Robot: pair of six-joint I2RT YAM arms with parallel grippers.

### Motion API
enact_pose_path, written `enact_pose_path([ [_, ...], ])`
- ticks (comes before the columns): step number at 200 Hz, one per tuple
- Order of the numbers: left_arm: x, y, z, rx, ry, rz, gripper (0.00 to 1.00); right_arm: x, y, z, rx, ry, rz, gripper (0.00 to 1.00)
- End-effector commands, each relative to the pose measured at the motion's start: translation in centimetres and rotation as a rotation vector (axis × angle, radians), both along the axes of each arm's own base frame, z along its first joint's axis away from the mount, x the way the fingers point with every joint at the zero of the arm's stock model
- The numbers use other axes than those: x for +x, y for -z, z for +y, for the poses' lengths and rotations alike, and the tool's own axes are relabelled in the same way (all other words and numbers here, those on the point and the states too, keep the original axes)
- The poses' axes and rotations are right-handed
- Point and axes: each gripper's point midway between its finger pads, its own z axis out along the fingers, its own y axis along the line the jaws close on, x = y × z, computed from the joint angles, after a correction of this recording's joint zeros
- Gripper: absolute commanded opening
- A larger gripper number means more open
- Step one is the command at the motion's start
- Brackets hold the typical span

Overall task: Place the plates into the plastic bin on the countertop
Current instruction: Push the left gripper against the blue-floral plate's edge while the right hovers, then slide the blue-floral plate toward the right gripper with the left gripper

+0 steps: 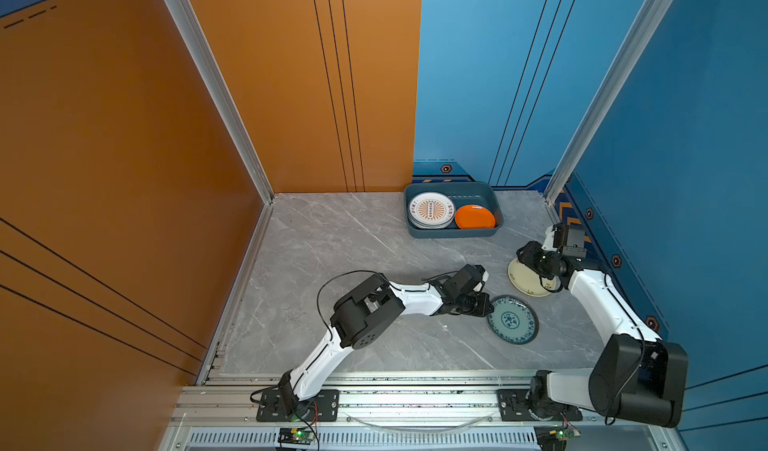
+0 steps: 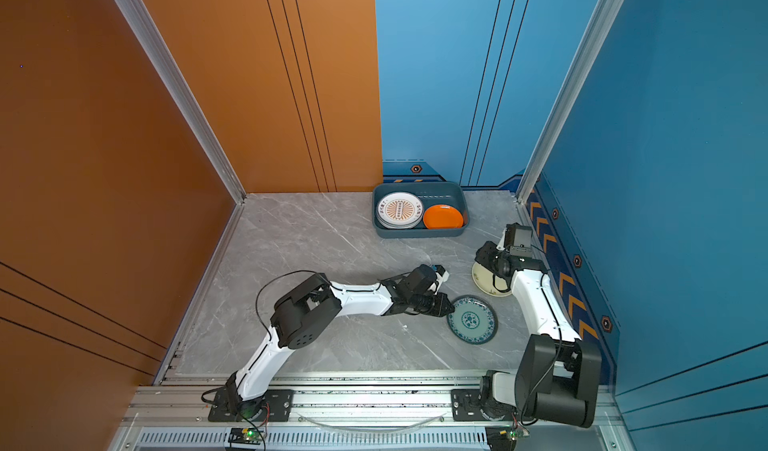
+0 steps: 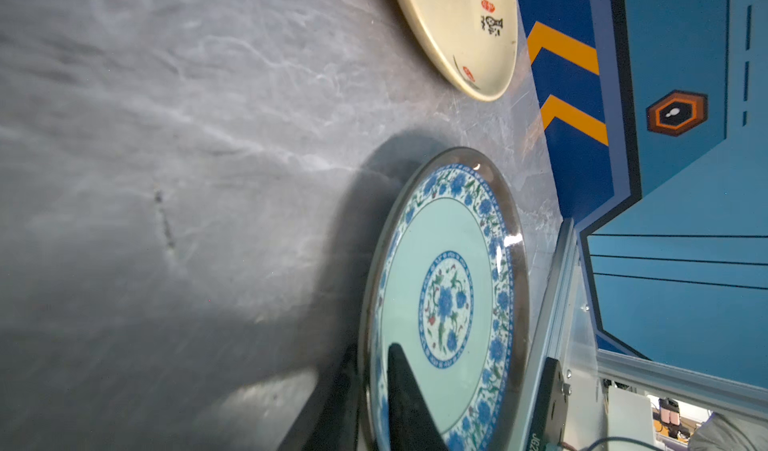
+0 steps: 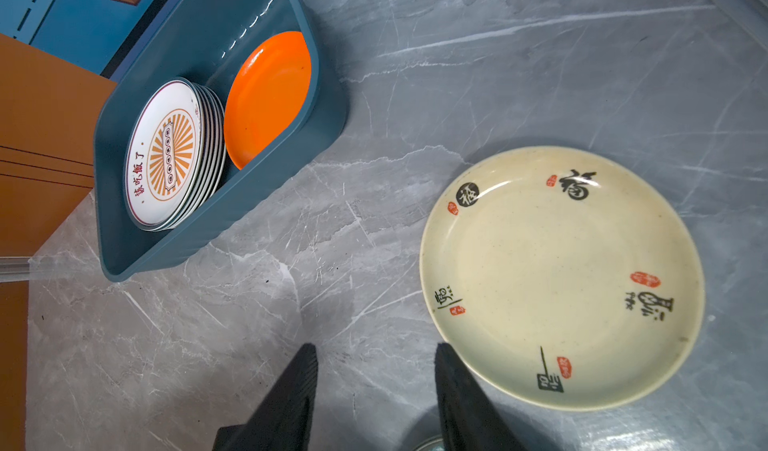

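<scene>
Teal plate (image 1: 513, 319) face-up, left jaws clamped on its rim, right jaws half-open, empty, near cream plate (image 4: 561, 278)

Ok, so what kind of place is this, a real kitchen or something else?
Most likely a robot test booth staged as a kitchen. It has a marble-patterned countertop edged by aluminium rails, printed orange and blue wall panels, and a left arm and right arm bolted to the front rail.

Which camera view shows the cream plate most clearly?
The right wrist view: the cream plate lies whole and close, its marks sharp. In both top views the right arm covers part of it; the left wrist view cuts it off.
</scene>
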Motion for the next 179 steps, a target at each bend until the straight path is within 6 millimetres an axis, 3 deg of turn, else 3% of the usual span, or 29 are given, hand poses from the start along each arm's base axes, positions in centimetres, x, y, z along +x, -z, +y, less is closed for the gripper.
enact_pose_path([
  [1, -1.1, 1.9, 0.4, 0.06, 0.037, 0.031, 0.15, -0.2, 0.3, -0.1, 0.009, 0.006, -0.002, 0.49],
  [60, -0.8, 2.1, 1.0, 0.066, 0.032, 0.033, 0.03, -0.2, 0.3, 0.1, 0.014, 0.003, 0.0, 0.49],
  [93, -0.1, 1.2, 2.1, 0.06, 0.011, 0.021, 0.0, -0.3, 0.3, 0.1, 0.012, 0.0, -0.001, 0.49],
  [141, 2.5, -1.4, 7.4, 0.072, -0.061, -0.022, 0.0, 0.0, 0.0, 1.2, 0.061, -0.05, -0.03, 0.5],
  [179, 4.1, -3.9, 12.8, 0.07, -0.114, -0.035, 0.0, 0.8, -0.6, 4.1, 0.169, -0.158, -0.093, 0.51],
])
